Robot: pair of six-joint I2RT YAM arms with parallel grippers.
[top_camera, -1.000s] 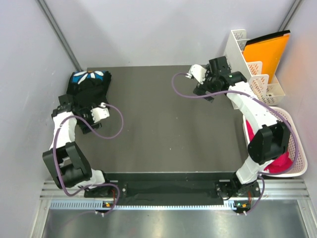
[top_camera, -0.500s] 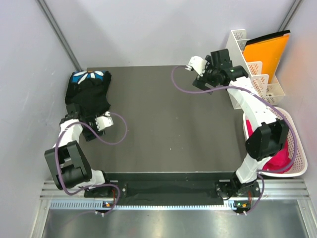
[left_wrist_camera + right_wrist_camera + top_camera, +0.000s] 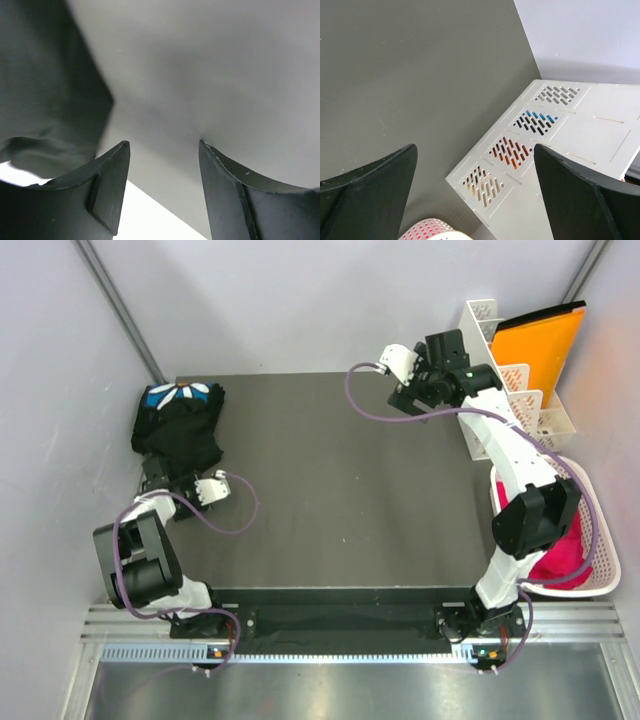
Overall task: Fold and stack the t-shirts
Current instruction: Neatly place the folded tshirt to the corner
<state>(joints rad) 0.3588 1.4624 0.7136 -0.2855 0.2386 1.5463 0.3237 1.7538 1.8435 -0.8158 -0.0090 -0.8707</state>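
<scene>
Black t-shirt bundle [image 3: 182, 430] sits at the table's [image 3: 340, 490] far-left corner; only the overhead shows its blue-white petal print. Left wrist shows just dark cloth beside left gripper [image 3: 164, 144], jaws apart, empty. Right gripper [image 3: 475, 150] spread wide, empty; its camera catches white rack [image 3: 560, 130] and basket [image 3: 432, 234] rim.

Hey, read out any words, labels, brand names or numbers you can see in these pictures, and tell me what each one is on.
No text can be read in any view.
On the black t-shirt, the chest print is blue with white petals, with no letters showing.
The orange folder and white rack show no lettering. The rack has only patterned slots.
</scene>
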